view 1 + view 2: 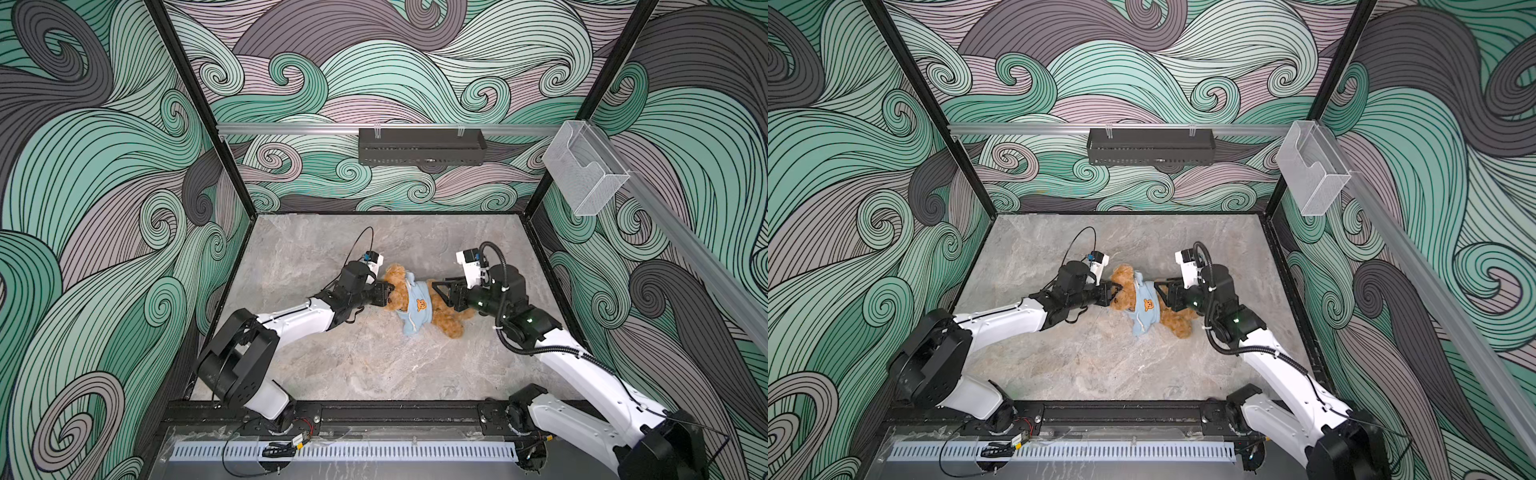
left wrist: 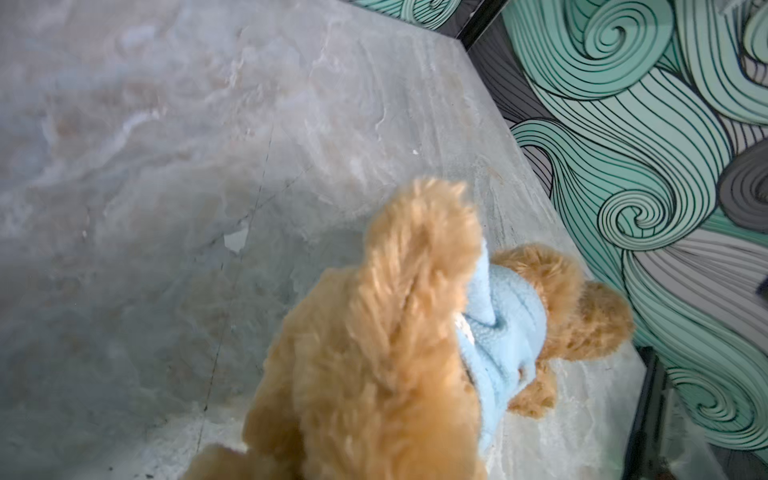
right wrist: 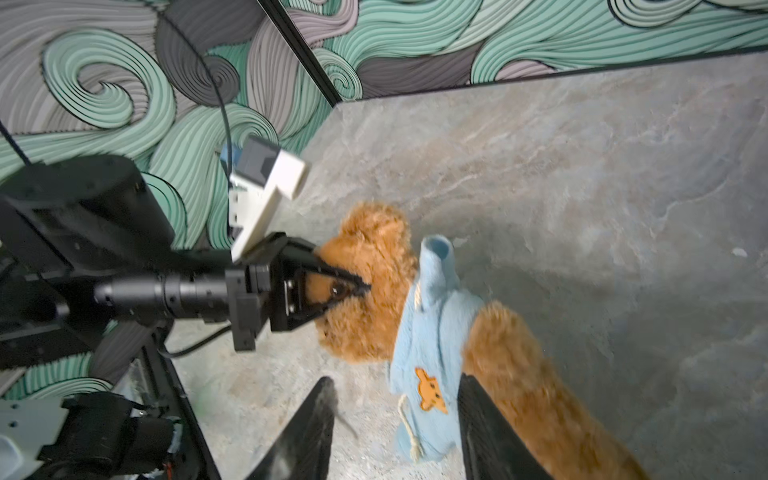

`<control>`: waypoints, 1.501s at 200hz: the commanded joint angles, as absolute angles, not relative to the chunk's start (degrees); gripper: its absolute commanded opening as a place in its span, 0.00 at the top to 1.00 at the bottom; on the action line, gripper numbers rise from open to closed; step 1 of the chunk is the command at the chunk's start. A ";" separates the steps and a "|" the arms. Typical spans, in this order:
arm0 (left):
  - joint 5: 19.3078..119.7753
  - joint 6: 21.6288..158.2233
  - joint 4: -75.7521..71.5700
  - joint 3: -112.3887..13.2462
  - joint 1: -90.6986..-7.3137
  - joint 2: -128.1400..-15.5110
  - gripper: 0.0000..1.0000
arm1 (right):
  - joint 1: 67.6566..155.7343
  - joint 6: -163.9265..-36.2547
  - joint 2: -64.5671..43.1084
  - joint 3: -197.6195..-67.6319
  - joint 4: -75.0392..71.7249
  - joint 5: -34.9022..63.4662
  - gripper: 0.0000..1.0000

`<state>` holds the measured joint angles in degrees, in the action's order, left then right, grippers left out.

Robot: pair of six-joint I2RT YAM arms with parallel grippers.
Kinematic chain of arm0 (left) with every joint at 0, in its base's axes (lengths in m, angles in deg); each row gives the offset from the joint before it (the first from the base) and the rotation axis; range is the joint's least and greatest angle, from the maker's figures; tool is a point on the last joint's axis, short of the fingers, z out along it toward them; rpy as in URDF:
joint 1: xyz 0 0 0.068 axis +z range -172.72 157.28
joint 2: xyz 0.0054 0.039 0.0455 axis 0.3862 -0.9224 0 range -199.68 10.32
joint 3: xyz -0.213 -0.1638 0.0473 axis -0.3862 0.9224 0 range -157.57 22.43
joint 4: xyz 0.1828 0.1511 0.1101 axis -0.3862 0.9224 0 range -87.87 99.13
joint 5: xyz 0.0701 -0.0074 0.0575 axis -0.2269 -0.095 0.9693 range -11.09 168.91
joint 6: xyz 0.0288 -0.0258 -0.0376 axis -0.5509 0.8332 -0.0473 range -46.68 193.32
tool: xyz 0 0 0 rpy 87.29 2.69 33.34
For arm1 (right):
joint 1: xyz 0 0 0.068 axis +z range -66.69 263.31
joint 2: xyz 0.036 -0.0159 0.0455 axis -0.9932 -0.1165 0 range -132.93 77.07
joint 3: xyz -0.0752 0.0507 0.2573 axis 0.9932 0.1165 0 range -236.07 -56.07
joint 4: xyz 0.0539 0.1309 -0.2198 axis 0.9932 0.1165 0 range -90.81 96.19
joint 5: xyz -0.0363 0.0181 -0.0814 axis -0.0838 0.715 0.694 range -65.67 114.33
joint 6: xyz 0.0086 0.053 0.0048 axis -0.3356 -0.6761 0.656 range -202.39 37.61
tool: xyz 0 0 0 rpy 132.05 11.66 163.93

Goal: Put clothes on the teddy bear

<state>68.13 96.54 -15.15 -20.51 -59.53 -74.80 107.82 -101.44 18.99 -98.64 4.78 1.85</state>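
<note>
here, in both top views, the teddy bear (image 1: 452, 323) is lying near the middle of the grey stone-look table (image 1: 374, 365), its head pointing to the left of the frame and its legs to the right. a light blue shirt (image 1: 419, 316) with an orange bear patch (image 1: 421, 305) is covering its trunk. the left hand (image 1: 389, 293), reaching in from the lower left, is pinching the fur of the bear's head with its jaws closed tight. the right hand (image 1: 436, 291), reaching in from the lower right, is sitting at the shirt's lower edge with its jaws partly apart. in the right wrist view the hem is hanging between its two fingers (image 3: 307, 428), one of them just beside a furry leg, and nothing is looking clamped.

judging progress: the shirt is already over the head and down the body, so the main step is looking done. one sleeve (image 3: 436, 249) is standing up as an open, empty tube at centre frame in the right wrist view, so that arm is likely waiting to be threaded. whether the other sleeve is filled, i cannot tell.

for room, bare table is lying on every side of the bear. the patterned walls (image 1: 374, 187) and the black rail (image 1: 395, 413) along the lower frame are well apart from it, leaving both arms free to pull or lift.
</note>
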 commanded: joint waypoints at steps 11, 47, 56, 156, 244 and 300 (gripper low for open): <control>76.84 77.58 -27.66 -16.30 -62.84 -67.56 1.00 | 103.42 -106.78 12.92 -105.94 16.31 -6.95 0.50; 78.54 66.27 -38.08 -10.43 -65.15 -64.34 1.00 | 102.92 -109.60 5.10 -112.27 19.89 -10.28 0.52; 78.48 64.87 -38.89 -9.78 -65.34 -63.83 1.00 | 102.99 -109.04 4.17 -112.85 21.61 -10.22 0.52; 78.08 59.45 -37.52 -9.15 -67.45 -62.55 1.00 | 104.08 -110.51 -3.51 -111.70 14.15 -14.80 0.60; 78.41 58.14 -36.28 -8.37 -68.07 -62.22 1.00 | 105.15 -110.81 -5.94 -110.08 9.40 -9.12 0.86; 88.61 62.81 -34.03 -4.85 -67.98 -57.84 1.00 | 101.29 -111.11 0.43 -102.30 10.04 1.27 0.96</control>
